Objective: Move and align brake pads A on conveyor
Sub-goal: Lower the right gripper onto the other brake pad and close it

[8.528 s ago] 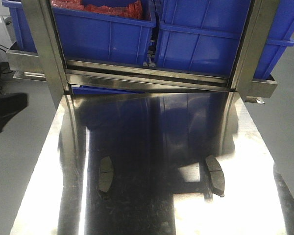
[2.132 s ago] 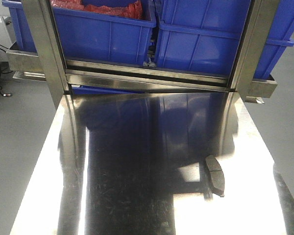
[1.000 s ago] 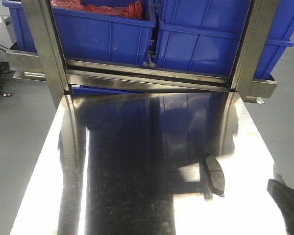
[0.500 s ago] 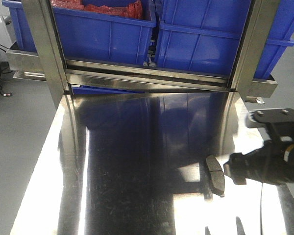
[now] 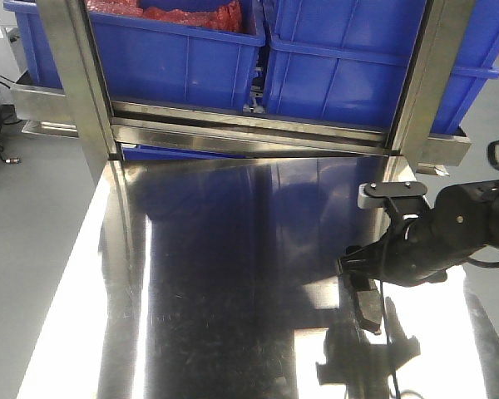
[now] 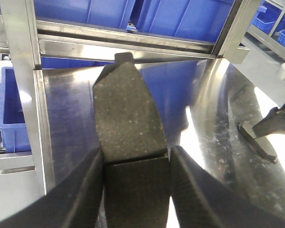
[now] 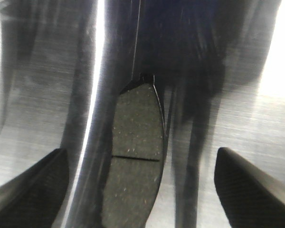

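Your right gripper is spread wide and holds nothing. In its wrist view the two black fingers sit at the bottom corners with a broad gap between them. Below that gap, centred and touching neither finger, the first brake pad lies flat on the steel table. Its grooved face is up and its long axis runs straight ahead of the gripper.

In the front view your right arm comes in from the right side, bent low over the table. It tilts the gripper down over the far end of that pad. You cannot tell from this view whether a fingertip touches the pad.

Your left gripper is clamped on the second brake pad, with both fingers pinching its rear half. The front half sticks out straight ahead of the fingertips, grooved face toward the wrist camera, above the table. Well off to the right of this gripper, the first pad and a right fingertip over it are visible.

That makes two brake pads in view: one on the table and one gripped. Ahead of both grippers, past the table's far edge, stands a steel rack. It carries blue crates side by side, though stacking hides the exact number.
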